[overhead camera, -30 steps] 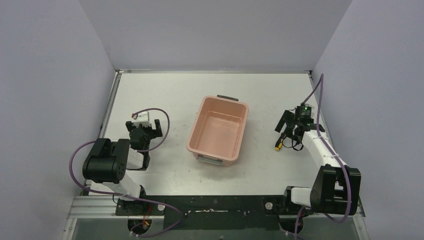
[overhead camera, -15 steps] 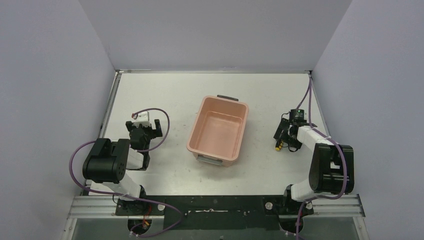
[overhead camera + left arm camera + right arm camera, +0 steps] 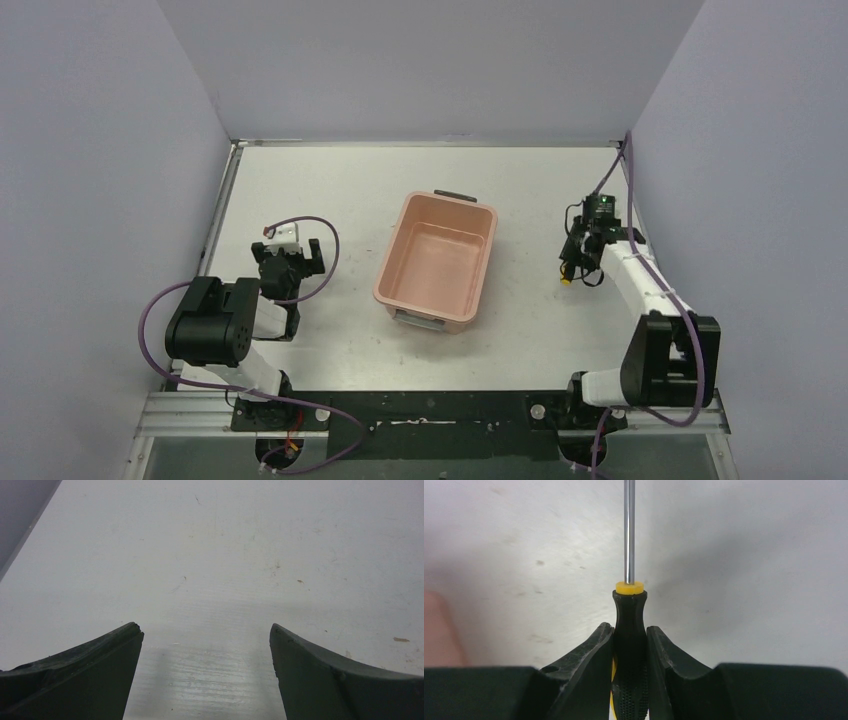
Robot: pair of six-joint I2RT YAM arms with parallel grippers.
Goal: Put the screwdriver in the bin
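- The screwdriver (image 3: 629,607) sat gripped by its black handle in the right claw (image 3: 629,626), both fingers pressed tight against it.
- Its long axis followed the claw's line, the shaft pointing straight ahead and leaving the right wrist view at the top edge.
- The top view hid the shaft and showed only a yellow end below the claw, well right of the bin (image 3: 384,282), with only the surface (image 3: 520,200) between them.
- The left claw (image 3: 205,627) stood wide apart and empty, left of the bin.
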